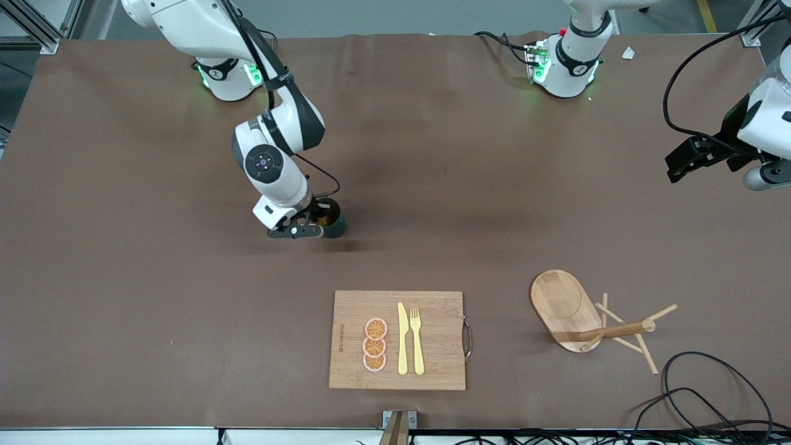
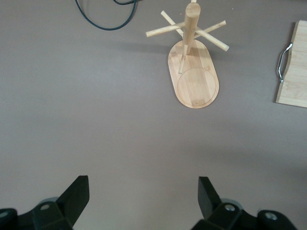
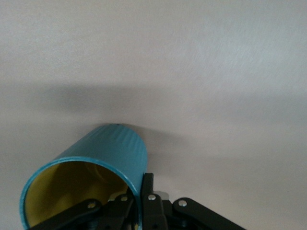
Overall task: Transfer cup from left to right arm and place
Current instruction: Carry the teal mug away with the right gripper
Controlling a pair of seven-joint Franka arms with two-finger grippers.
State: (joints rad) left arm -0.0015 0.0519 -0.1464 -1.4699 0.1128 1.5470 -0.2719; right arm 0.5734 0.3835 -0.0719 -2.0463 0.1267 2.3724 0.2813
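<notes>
My right gripper (image 1: 312, 224) was clamped on the cup (image 1: 330, 220) rim, low over the table (image 1: 123, 278). The cup's long axis stood roughly upright, mouth up. My left gripper (image 2: 144, 194) waited open high over bare table beyond the peg rack.

Robotics lab: brown-covered table (image 1: 123, 278), aluminium framing (image 1: 37, 28), loose cables (image 1: 710, 395).

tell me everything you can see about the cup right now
The cup is a small teal cylinder with a faintly ribbed outer wall and a yellow inside; no handle shows. The right gripper is shut on its rim, one finger inside and one outside. It looks upright at the table toward the right arm's end, farther from the front camera than the cutting board; whether it rests there is unclear.
</notes>
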